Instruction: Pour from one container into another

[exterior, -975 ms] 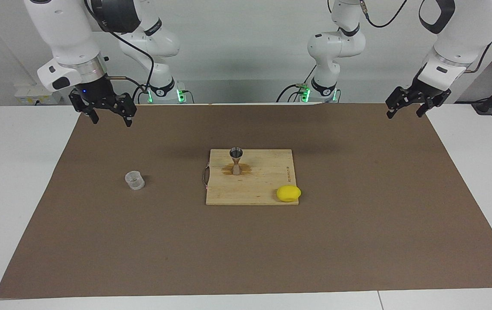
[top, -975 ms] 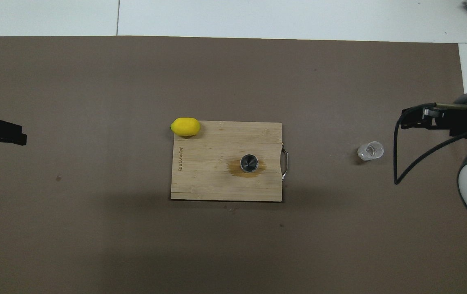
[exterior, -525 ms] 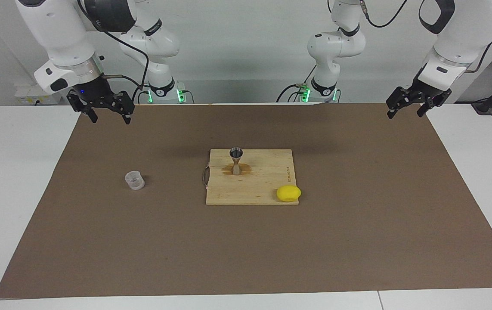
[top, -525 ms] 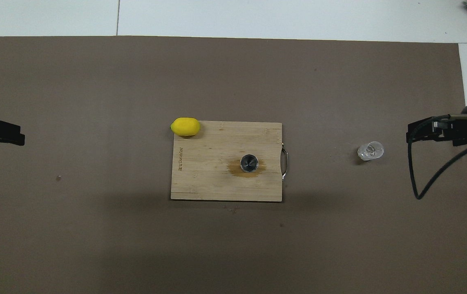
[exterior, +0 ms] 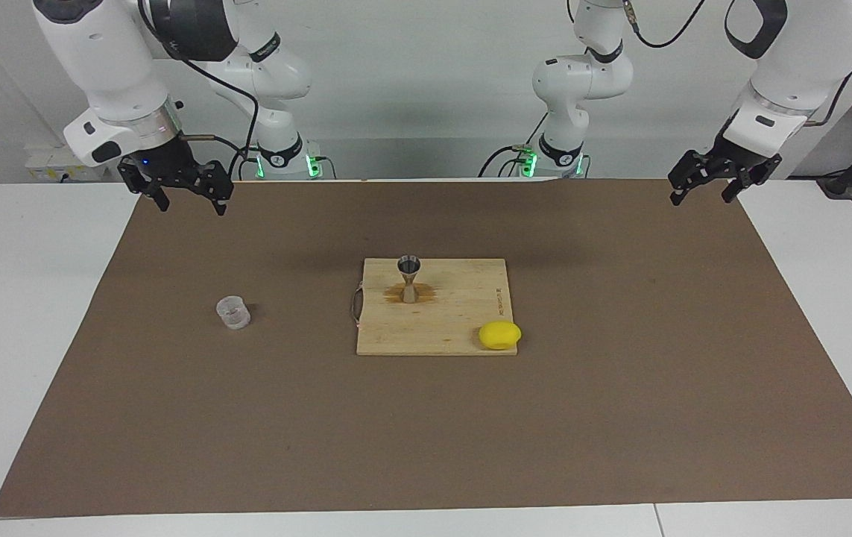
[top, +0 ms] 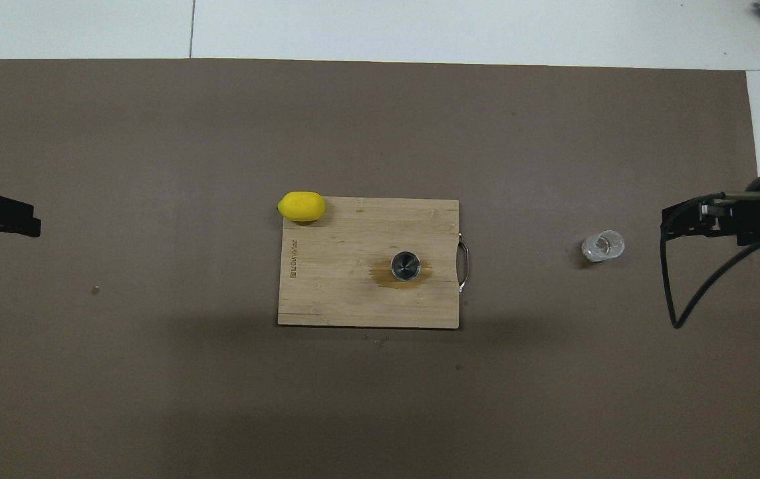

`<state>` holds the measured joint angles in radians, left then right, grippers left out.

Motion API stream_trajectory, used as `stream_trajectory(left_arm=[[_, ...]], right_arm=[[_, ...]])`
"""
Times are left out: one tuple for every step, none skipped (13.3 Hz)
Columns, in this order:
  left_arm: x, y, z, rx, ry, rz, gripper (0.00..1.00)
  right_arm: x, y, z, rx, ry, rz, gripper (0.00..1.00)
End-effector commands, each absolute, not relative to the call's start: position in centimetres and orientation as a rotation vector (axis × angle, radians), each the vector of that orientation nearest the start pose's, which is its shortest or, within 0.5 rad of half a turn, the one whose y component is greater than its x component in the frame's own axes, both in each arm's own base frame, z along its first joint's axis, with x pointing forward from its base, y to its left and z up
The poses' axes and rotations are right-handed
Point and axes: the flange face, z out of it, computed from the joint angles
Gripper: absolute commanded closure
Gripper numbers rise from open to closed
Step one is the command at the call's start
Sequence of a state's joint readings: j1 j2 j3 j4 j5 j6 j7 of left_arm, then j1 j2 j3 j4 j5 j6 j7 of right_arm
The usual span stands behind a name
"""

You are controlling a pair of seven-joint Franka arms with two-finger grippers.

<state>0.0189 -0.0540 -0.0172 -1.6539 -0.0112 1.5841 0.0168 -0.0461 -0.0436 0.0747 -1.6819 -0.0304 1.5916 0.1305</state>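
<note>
Clear cup stood below the empty, open right gripper; only the facing view showed the jigger's hourglass profile. Left gripper hung open, empty.

I see a white table covered for most of its width by a brown mat, with bare white margins at both ends and along the edge farthest from the robots. A seam splits the tabletop there. The wall at the robots' end is plain pale grey-white. A white socket box sits against it. Lighting is even, with soft shadows on the mat.
</note>
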Motion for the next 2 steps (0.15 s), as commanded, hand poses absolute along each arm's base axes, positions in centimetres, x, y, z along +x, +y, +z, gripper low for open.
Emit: stream_trajectory(left_arm=[[53.26,-0.10,61.95,-3.131,0.007,0.012,0.00],[53.28,-0.02,61.96,-3.131,0.005,0.010,0.00]], right_arm=[[53.26,1.47,59.76,-3.191,0.185,0.056,0.00],[53.26,1.50,59.76,-3.188,0.188,0.057,0.00]])
